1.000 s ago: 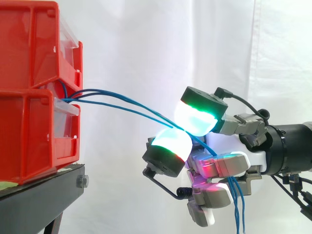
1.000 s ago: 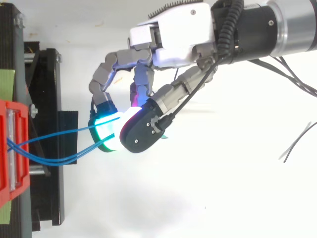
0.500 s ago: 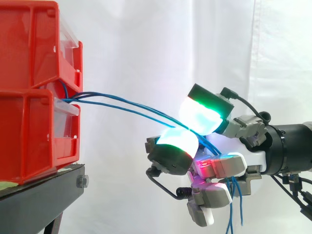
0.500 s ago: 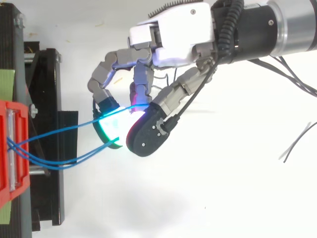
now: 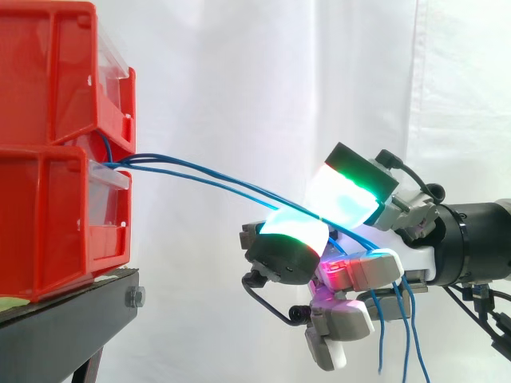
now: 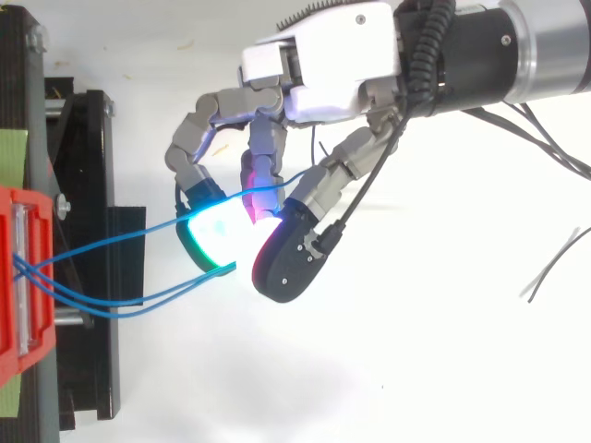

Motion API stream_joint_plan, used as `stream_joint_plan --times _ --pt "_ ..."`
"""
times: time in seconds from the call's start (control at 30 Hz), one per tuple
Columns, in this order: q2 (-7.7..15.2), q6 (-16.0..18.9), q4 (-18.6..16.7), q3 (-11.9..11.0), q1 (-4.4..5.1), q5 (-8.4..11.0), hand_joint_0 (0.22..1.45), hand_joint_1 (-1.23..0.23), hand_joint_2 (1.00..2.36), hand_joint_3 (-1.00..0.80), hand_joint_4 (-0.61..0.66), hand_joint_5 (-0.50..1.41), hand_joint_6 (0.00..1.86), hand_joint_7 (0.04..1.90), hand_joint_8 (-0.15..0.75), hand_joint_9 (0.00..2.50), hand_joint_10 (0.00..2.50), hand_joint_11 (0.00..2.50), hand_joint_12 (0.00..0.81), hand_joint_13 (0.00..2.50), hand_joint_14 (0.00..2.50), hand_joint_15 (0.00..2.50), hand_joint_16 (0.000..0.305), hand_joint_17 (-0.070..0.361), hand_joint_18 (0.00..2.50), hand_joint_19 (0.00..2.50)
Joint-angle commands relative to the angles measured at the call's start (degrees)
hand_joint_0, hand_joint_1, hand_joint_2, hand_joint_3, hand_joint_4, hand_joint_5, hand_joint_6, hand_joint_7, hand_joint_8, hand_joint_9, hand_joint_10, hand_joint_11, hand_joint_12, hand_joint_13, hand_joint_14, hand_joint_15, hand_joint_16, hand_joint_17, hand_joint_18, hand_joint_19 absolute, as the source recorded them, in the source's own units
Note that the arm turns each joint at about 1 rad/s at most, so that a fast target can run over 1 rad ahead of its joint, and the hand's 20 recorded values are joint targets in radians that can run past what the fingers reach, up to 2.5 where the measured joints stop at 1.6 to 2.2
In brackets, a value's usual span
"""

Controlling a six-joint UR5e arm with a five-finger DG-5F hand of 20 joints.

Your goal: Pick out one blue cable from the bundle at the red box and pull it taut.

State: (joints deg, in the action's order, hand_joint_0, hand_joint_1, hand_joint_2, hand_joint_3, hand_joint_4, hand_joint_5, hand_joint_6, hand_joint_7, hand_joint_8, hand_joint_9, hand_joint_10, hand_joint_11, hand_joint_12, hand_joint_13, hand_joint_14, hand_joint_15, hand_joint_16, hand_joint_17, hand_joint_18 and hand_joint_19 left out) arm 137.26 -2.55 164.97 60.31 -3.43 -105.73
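White curtain [image 5: 239, 80] backs the side view; at the left we see two red bins [image 5: 48, 183] stacked on a black stand [image 5: 72, 319]; three blue cables [image 5: 239, 184] come out between the bins and slope down to the right into the hand [image 5: 417, 257]; they pass between its two big glowing pads [image 5: 343, 199], which stand a little apart; the loose ends hang below the curled fingers.

From above, over a white surface [image 6: 388, 369], we see the hand [image 6: 323, 65] reach in from the upper right, fingers bent loosely round the cables [image 6: 102, 245]; one cable runs higher, across the glow and on between the fingers; two sag lower and end under the pads; all three cross at the red bins [image 6: 9, 231].
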Motion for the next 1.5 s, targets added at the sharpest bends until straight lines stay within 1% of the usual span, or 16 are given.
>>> stream_joint_plan --times 0.0,0.23,0.33,0.4,0.47,0.5,0.53,0.6,0.63,0.7,0.87,1.03,1.1,1.23,1.47 --pt "0.02 0.00 0.00 -0.02 0.00 0.00 0.60 -0.97 1.00 -0.50 -0.08 -0.08 0.94 1.02 0.244 1.35 0.04 0.92 0.335 1.08 0.03 0.75 0.049 0.109 0.83 0.62" --pt "0.02 0.00 0.00 -0.02 0.00 -0.09 0.58 -1.03 1.00 -0.50 -0.03 -0.09 0.93 0.98 0.228 1.23 0.03 0.89 0.346 0.98 0.03 0.71 0.050 0.112 0.78 0.58" --pt "-0.06 0.00 0.00 -0.02 0.00 -0.09 0.58 -1.06 1.00 -0.50 -0.03 -0.11 0.94 0.94 0.220 1.13 0.03 0.86 0.346 0.88 0.03 0.66 0.050 0.114 0.75 0.55" --pt "0.02 0.00 0.00 -0.02 0.00 -0.18 0.57 -1.07 1.00 -0.50 -0.03 -0.13 0.94 0.89 0.227 1.03 0.03 0.84 0.352 0.75 0.02 0.59 0.052 0.117 0.71 0.52" --pt "0.02 0.00 0.00 -0.02 -0.09 -0.18 0.57 -1.07 1.00 -0.50 -0.02 -0.14 0.94 0.85 0.223 0.98 0.03 0.82 0.356 0.72 0.02 0.56 0.053 0.119 0.70 0.52" --pt "0.02 0.00 0.00 0.07 -0.09 -0.18 0.56 -1.02 1.00 -0.50 -0.01 -0.15 0.94 0.83 0.221 0.97 0.03 0.82 0.361 0.70 0.02 0.55 0.053 0.119 0.70 0.52" --pt "0.02 0.00 0.00 -0.02 -0.09 -0.18 0.56 -1.01 1.00 -0.50 -0.01 -0.15 0.94 0.82 0.221 0.97 0.03 0.81 0.361 0.70 0.02 0.55 0.053 0.119 0.70 0.52" --pt "0.02 0.00 0.00 -0.02 -0.09 -0.18 0.56 -0.92 1.00 -0.50 0.00 -0.16 0.92 0.77 0.226 0.98 0.03 0.82 0.360 0.70 0.02 0.56 0.053 0.119 0.69 0.53" --pt "0.02 0.00 0.00 0.07 -0.09 -0.18 0.56 -0.90 1.00 -0.50 0.00 -0.16 0.92 0.75 0.228 0.99 0.03 0.82 0.363 0.70 0.02 0.55 0.053 0.120 0.69 0.54" --pt "0.02 0.00 0.00 -0.02 -0.09 -0.09 0.53 -0.80 1.00 -0.50 -0.02 -0.14 0.89 0.78 0.227 1.03 0.03 0.81 0.369 0.70 0.02 0.55 0.054 0.122 0.68 0.55" --pt "0.02 0.00 0.00 -0.02 -0.09 0.00 0.53 -0.71 1.00 -0.50 -0.02 -0.12 0.86 0.81 0.229 1.09 0.03 0.79 0.374 0.71 0.02 0.55 0.054 0.122 0.66 0.57" --pt "0.02 0.00 0.00 -0.02 -0.09 0.00 0.49 -0.61 1.00 -0.50 -0.03 -0.11 0.85 0.81 0.242 1.14 0.03 0.79 0.388 0.77 0.02 0.55 0.057 0.129 0.68 0.58" --pt "0.02 0.00 0.00 -0.02 -0.09 0.00 0.49 -0.47 1.00 -0.50 -0.04 -0.11 0.85 0.82 0.242 1.17 0.03 0.78 0.389 0.81 0.02 0.57 0.056 0.127 0.70 0.59" --pt "0.02 -0.09 0.00 -0.02 -0.09 0.00 0.53 -0.31 1.00 -0.50 -0.04 -0.11 0.84 0.83 0.237 1.19 0.03 0.79 0.379 0.84 0.02 0.59 0.054 0.122 0.69 0.63" --pt "0.02 -0.26 0.26 0.07 0.00 0.09 0.53 -0.32 1.00 -0.50 0.00 -0.12 0.84 0.83 0.262 1.21 0.03 0.81 0.384 0.92 0.02 0.65 0.055 0.124 0.73 0.66"
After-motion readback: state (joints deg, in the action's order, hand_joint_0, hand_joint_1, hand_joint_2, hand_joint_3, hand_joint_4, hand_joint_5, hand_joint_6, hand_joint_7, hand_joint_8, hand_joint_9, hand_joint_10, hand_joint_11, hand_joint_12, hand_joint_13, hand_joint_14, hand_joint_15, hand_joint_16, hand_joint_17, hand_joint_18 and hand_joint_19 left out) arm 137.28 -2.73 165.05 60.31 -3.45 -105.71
